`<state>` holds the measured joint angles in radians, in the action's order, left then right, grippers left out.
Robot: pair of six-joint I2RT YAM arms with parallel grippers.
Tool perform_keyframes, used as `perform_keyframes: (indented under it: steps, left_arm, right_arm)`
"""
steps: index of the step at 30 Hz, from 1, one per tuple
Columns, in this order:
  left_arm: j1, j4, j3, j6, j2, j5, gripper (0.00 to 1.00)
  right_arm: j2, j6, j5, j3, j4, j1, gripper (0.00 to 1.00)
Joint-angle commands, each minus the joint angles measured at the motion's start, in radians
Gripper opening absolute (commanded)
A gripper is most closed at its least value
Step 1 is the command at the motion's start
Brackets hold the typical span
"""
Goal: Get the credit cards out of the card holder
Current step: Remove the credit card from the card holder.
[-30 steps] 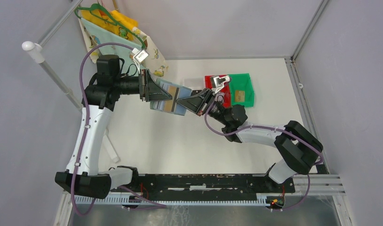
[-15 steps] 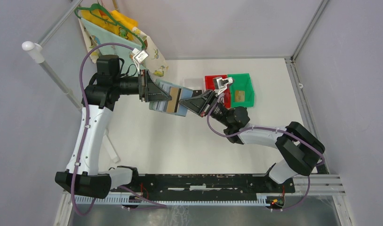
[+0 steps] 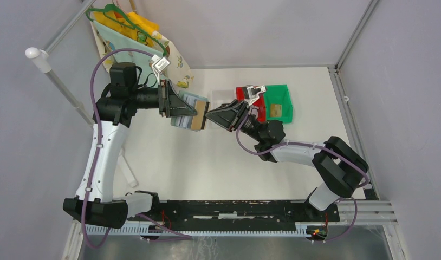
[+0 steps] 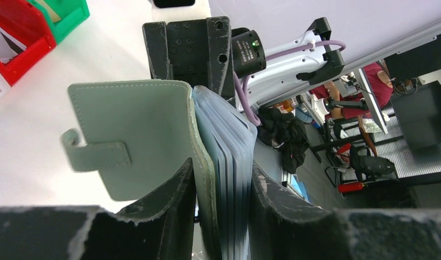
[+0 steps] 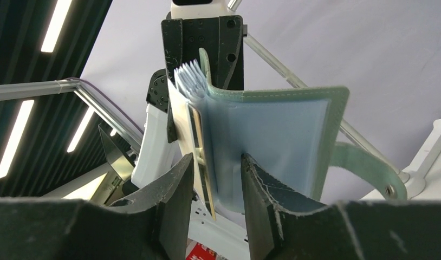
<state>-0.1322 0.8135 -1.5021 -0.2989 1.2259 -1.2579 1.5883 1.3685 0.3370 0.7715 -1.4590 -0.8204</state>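
The grey-blue card holder (image 3: 185,111) is held up in the air, open like a book. My left gripper (image 3: 172,105) is shut on its spine end; in the left wrist view the fingers clamp the cover (image 4: 142,135) and the stack of clear pockets (image 4: 229,146). My right gripper (image 3: 210,116) is open, its jaws either side of a tan credit card (image 5: 199,157) and a clear pocket page (image 5: 261,141). The card's edge sticks out of the holder (image 3: 200,122). The left finger (image 5: 175,195) stands apart from the card. Another tan card (image 3: 276,111) lies in the green bin.
A red bin (image 3: 242,93) and a green bin (image 3: 280,97) stand at the back right, just behind my right gripper. A hanger with a printed cloth bag (image 3: 137,32) hangs at the back left beside a white pole (image 3: 39,57).
My right gripper has opened, and its jaws now straddle the holder's free edge and the tan card. The left arm has held still.
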Motion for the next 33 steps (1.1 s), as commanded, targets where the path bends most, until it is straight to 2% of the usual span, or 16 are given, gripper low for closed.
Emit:
perform_keyframes:
  steps: [1, 7, 14, 21, 29, 31, 33]
  left_arm:
    - [-0.008, -0.019, -0.048, -0.013, -0.007, -0.038, 0.02]
    - [-0.006, 0.021, -0.061, 0.031, 0.003, -0.007, 0.02]
    - [0.0, 0.166, -0.131, 0.181, 0.038, 0.099, 0.02]
    - [0.002, 0.182, -0.15, 0.206, 0.038, 0.077, 0.02]
    - [0.003, 0.193, -0.173, 0.201, 0.046, 0.025, 0.02]
    - [0.003, 0.194, -0.171, 0.201, 0.046, 0.025, 0.02]
    - [0.002, 0.194, -0.169, 0.201, 0.047, 0.023, 0.02]
  right_arm:
    - [0.031, 0.034, 0.045, 0.085, -0.087, -0.017, 0.39]
    - [0.028, 0.062, 0.079, 0.08, -0.152, -0.014, 0.27]
    - [-0.016, 0.069, 0.1, 0.012, -0.176, 0.013, 0.11]
    - [-0.04, 0.055, 0.11, -0.021, -0.151, 0.029, 0.0]
    - [-0.072, 0.033, 0.106, -0.063, -0.135, 0.04, 0.02]
    - [-0.072, 0.028, 0.109, -0.052, -0.131, 0.04, 0.16]
    - [-0.063, 0.034, 0.116, -0.033, -0.138, 0.035, 0.24]
